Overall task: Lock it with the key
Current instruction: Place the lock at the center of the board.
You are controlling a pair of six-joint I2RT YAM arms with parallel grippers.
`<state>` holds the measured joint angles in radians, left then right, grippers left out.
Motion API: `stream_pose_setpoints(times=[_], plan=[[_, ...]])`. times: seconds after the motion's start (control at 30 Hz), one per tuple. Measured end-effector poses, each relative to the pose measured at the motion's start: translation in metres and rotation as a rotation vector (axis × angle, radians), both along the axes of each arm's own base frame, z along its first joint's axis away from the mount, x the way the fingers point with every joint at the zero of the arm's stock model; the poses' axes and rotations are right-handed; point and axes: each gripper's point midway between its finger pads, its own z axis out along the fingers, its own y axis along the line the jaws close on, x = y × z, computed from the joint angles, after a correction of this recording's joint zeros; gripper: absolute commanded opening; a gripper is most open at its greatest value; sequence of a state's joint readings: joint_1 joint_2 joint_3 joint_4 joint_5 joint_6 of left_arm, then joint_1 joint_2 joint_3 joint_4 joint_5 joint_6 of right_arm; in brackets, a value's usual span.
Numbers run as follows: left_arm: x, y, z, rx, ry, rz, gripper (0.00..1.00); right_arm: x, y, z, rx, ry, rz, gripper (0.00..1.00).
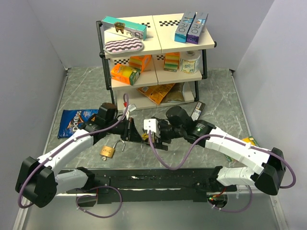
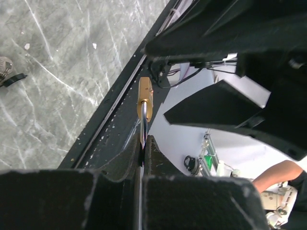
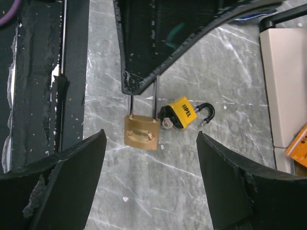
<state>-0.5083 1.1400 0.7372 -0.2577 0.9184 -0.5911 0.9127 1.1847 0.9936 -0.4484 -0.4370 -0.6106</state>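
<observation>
**While the left end effector holds up a brass padlock, the right one faces it with fingers apart**

Where the two arms meet, over the middle of the counter (image 3: 230,96) toward its near edge, the left end effector (image 2: 142,146) is pressed together on the steel shackle (image 3: 154,103) of a brass padlock (image 3: 142,132). The lock appears to hang clear of the counter. In the right wrist view its long axis is upright, shackle on top and body below, with both shackle legs seated in the body. Its keyhole is not visible.

The right end effector (image 3: 151,136) is spread wide and grips nothing. The brass body sits straight ahead of it, centred in the gap between its fingers, so the right arm is the free one nearest the lock.

Beyond, flat on the grey marbled counter and just right of the brass body in that view, lies a yellow padlock (image 3: 181,114) with its shackle swung open. What looks like a small silver key (image 3: 166,123) sticks out of its base. Judging from the task, the right arm takes the hanging lock next, and that key lies past it, lower and slightly right.

Black letters on the yellow padlock read "OPEL". Toward the counter's left edge, a blue snack bag (image 1: 73,122) appears to read "Doritos". On the shelf rack (image 1: 158,50) at the far edge, tall boxes (image 1: 192,28) show lettering like "ARO".
</observation>
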Motion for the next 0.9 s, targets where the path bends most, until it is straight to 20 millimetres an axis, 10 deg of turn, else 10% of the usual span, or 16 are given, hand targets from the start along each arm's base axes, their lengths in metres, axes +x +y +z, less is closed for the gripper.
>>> stream_pose_setpoints(times=[0.47, 0.67, 0.9], plan=[[0.001, 0.001, 0.002, -0.019, 0.048, 0.039, 0.01, 0.001, 0.014, -0.02, -0.056, -0.014, -0.015, 0.61], [0.002, 0.002, 0.005, -0.028, 0.033, 0.047, 0.04, 0.001, 0.014, -0.023, -0.062, -0.005, -0.018, 0.26], [0.004, 0.008, 0.006, -0.039, 0.017, 0.061, 0.89, 0.002, 0.013, -0.023, -0.059, 0.016, -0.042, 0.0]])
